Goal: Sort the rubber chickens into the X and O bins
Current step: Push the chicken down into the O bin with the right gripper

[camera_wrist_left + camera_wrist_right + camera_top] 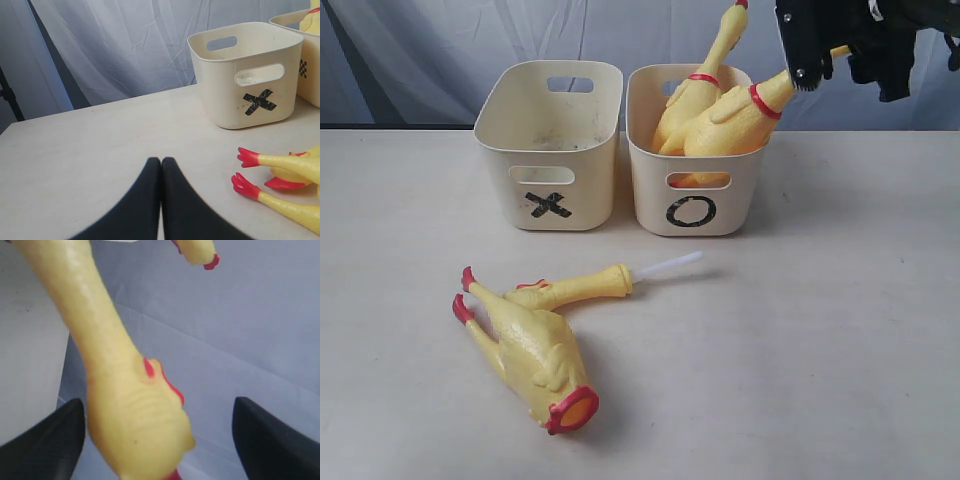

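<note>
Two whole rubber chickens [725, 120] stand leaning in the O bin [692, 215], necks sticking up over its rim. My right gripper [817, 62] is open at the head of the nearer one. In the right wrist view that head [135, 425] lies between the spread fingers of the right gripper [158, 401], close to one finger and well apart from the other. A headless chicken body [530, 360] and a slim fragment with a white tube [580, 289] lie on the table in front of the X bin [548, 205]. My left gripper [161, 161] is shut and holds nothing, well above the table, away from the red feet [250, 157].
The bins stand side by side at the back of the cream table [800, 350], the X bin [250, 100] on the left. A grey curtain [420, 50] hangs behind them. The second chicken's head [200, 252] shows beyond the right gripper.
</note>
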{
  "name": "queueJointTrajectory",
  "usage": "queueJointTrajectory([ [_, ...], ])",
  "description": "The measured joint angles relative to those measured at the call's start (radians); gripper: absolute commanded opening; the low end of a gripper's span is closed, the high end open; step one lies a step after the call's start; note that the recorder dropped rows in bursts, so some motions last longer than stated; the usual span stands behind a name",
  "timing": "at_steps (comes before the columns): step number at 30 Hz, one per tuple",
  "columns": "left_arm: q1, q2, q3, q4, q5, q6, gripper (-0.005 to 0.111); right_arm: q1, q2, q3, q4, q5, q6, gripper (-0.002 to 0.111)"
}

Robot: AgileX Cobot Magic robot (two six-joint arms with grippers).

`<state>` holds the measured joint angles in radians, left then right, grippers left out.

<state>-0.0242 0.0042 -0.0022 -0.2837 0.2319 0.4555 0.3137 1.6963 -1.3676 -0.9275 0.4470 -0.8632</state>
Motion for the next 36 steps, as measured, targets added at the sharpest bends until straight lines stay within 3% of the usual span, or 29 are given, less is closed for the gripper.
queueJointTrajectory([
  [11,0.0,0.0,0.0,0.0,0.0,0.0,0.0,0.0,-0.003,0.0,0.113,0.067,0.0,0.073],
  [36,0.0,0.0,0.0,0.0,0.0,0.0,0.0,0.165,-0.006,0.0,0.194,0.096,0.0,0.072],
])
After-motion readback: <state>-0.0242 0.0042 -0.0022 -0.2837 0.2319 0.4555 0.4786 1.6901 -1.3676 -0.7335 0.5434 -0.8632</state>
